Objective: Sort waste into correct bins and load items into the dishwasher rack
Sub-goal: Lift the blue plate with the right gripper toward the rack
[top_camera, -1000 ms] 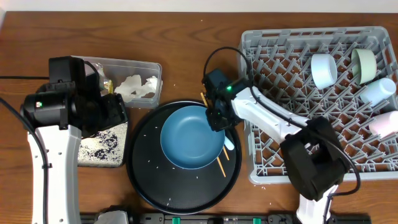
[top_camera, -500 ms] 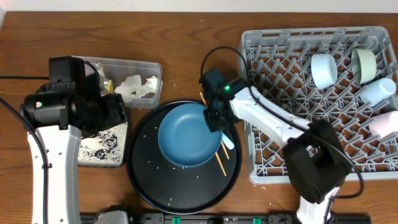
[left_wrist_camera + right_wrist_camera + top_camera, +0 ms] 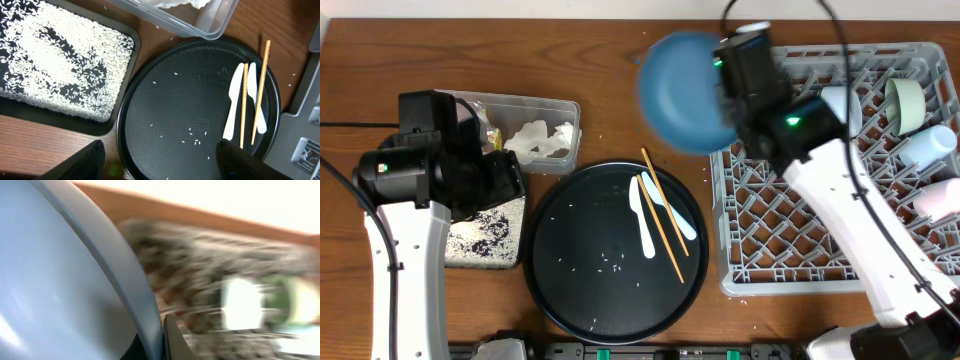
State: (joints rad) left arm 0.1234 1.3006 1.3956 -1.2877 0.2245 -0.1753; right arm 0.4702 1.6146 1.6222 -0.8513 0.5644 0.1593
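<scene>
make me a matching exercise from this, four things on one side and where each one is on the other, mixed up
Things
1. dark-blue dish
2. white knives
3. most of the rice grains
4. paper napkins

Places
A. in the clear tub
B. on the round black tray
C. in the right gripper, up off the table
D. in the flat rectangular tray

Pairs: 1-C, 2-B, 3-D, 4-A

knives [image 3: 644, 225] on round tray [image 3: 575, 225], rack [image 3: 760, 250] right
</scene>
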